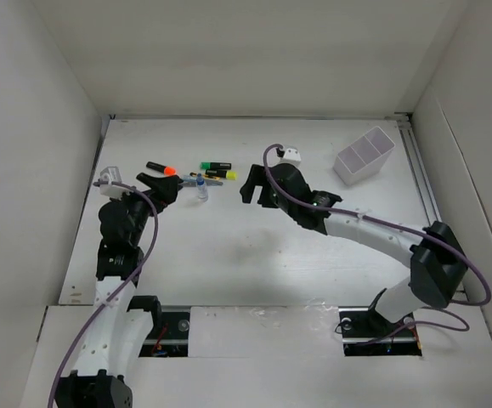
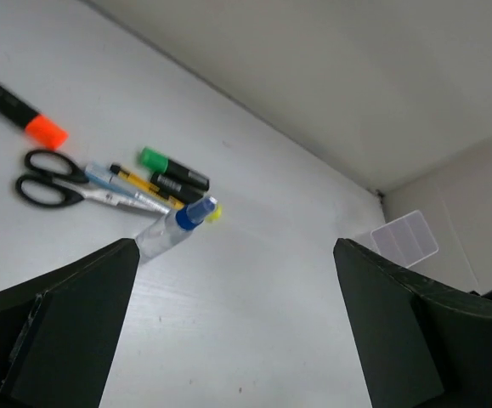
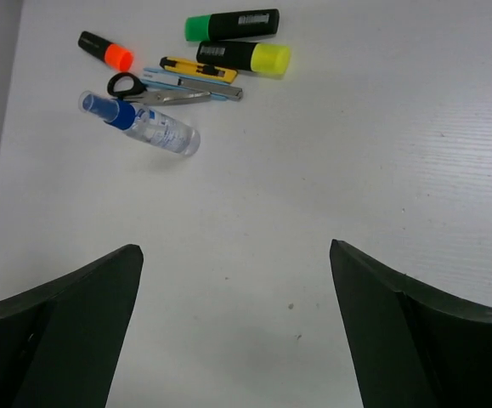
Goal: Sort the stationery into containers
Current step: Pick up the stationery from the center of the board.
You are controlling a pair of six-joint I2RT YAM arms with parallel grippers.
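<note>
White walls boxed in the pale tabletop [image 1: 229, 255] as I watched my feeds, and the sorting had not begun. All the stationery lay in one tight cluster at the far left: orange highlighter [image 3: 105, 51], green highlighter [image 3: 231, 25], yellow highlighter [image 3: 244, 57], scissors [image 3: 144, 89], yellow utility knife, and the blue-capped bottle [image 3: 144, 126] standing upright nearest the arms. The divided white box [image 1: 364, 155] stood well apart at the far right, with nothing visible in its compartments. The left tool [image 2: 237, 340] hovered at the cluster's left edge and the right tool [image 3: 237, 331] hung near its right side. Both gaped fully, grasping nothing. I judged this the approach to a first pick. The next move called for lowering one tool over a single item, probably the bottle, which stood clearest of its neighbours, closing across it, then carrying it to the box.
</note>
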